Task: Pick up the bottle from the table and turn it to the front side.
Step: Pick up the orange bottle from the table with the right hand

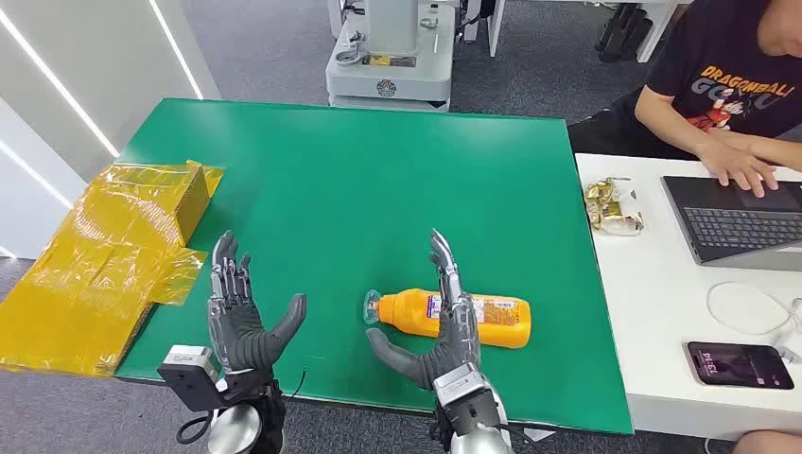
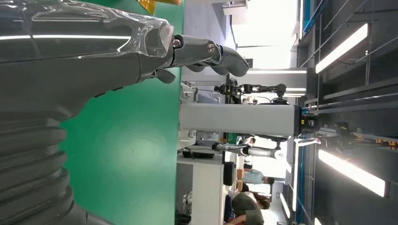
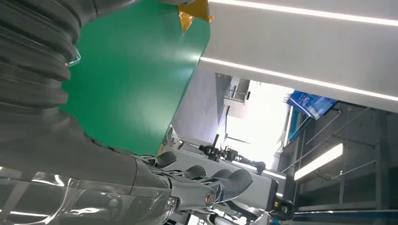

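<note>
Bottle (image 1: 454, 315) lying on table (image 1: 378, 180) | right hand (image 1: 444, 326) upright beside it, fingers spread | left hand (image 1: 241, 317) spread, empty

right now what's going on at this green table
A humanoid robot holds both hands open above the green table. The orange bottle lies on its side, cap toward the robot's left, not yet picked up. The right hand is in front of the bottle; contact can't be told. The left hand is apart from it. A person types on a laptop at the white table.

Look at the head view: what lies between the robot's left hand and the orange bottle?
Bare green table. In the head view nothing sits between the left hand and the bottle.
</note>
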